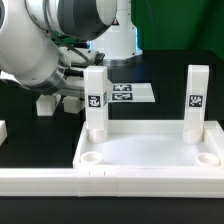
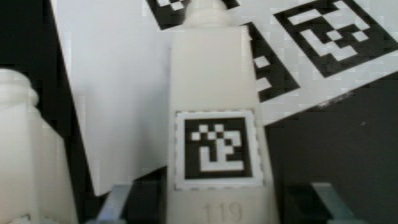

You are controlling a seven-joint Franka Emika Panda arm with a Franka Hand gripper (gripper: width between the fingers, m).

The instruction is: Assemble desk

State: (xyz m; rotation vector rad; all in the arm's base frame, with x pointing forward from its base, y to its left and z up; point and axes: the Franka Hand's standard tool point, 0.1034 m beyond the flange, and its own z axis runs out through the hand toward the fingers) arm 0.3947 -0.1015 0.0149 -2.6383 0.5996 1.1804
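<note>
As the exterior view presents it, a long white rail runs nearest the camera. The desk top sits just behind it on the black bench, rim upward. Two round sockets show in its near corners. At its far corners two legs stand upright, the left upright leg on the exterior view's left and the right upright leg on the exterior view's right. Each has a black-and-white tag facing the camera.

Beyond the tray, toward the exterior view's left, loose white parts rest on the bench beneath the arm.

The wrist view shows the pincer open. Its fingers stand either side of a third leg, with a dark gap visible on each side, so no contact is confirmed. That leg's tag faces the wrist camera, and its tapered end points toward the marker board. A fourth leg sits just beside it, not touching. Whether these two lie flat or stand cannot be settled from that view.

Farthest back, the marker board lies flat on the bench.
</note>
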